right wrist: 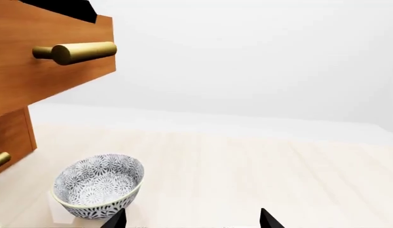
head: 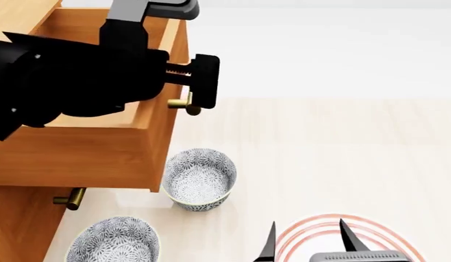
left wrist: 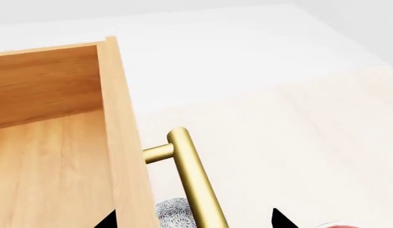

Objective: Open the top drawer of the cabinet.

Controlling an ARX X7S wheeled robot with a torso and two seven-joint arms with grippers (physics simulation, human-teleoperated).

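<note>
The top drawer [head: 101,147] stands pulled well out of the cabinet [head: 22,229], its lighter wood interior exposed. Its brass handle [left wrist: 193,175] passes between the two dark tips of the left gripper [left wrist: 193,221], whose jaws are spread wider than the bar and not touching it. The right gripper [head: 307,240] hangs low over the pale floor [head: 342,153], jaws parted and holding nothing, above a red-ringed plate [head: 371,232]. A patterned bowl [head: 199,179] sits just beside the drawer front; a second bowl [head: 112,240] lies nearer the robot.
</note>
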